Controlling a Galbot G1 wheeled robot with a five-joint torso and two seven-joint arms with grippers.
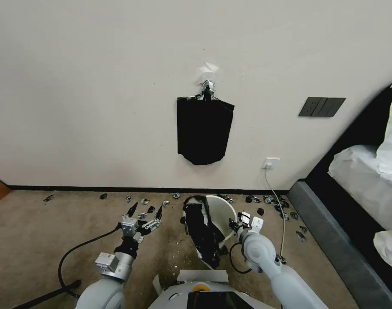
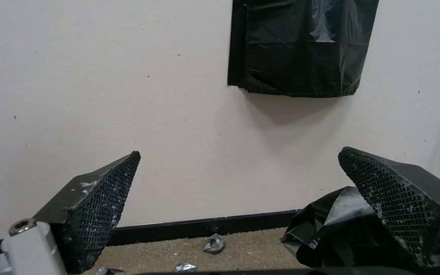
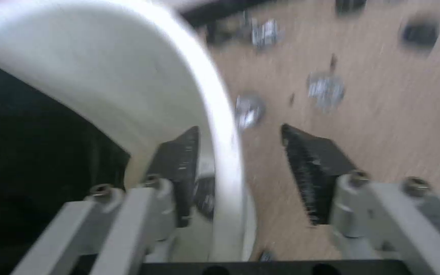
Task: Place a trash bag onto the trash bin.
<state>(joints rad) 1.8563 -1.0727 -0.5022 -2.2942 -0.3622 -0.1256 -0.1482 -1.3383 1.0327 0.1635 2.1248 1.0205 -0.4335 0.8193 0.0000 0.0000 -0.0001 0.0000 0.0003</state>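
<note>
The right gripper (image 1: pixel 241 221) sits at the right side of the trash bin (image 1: pixel 221 210), its fingers spread and straddling the rim: in the right wrist view one finger (image 3: pixel 179 168) lies inside the cream-white wall (image 3: pixel 128 76) and the other outside it over the floor, the rim running between them without being pinched. The bin stands on the carpeted floor near the wall's black baseboard, upright, its mouth facing up.

The trash bag (image 1: pixel 202 234) is draped over the bin's left and near rim, crumpled, hanging down its outer side toward the robot's base; the far and right parts of the rim are bare, so I judge the bag only partly fitted.

The left gripper (image 1: pixel 141 214) hovers above the floor, well apart from the bin on its left, fingers wide and holding nothing. In the left wrist view the bag's crinkled edge (image 2: pixel 327 229) shows just past its right-hand finger.

The key relation: the loose bag lies to the right of the left gripper, between the two arms, its long axis running from the rim toward the robot. The right gripper is nearer the bare rim, the left nearer the slack plastic.

On the wall above hangs a flat black bag pack (image 1: pixel 203 133) at a silver clip (image 1: pixel 207 88); foil scraps (image 1: pixel 264 199) litter the floor along the baseboard
</note>
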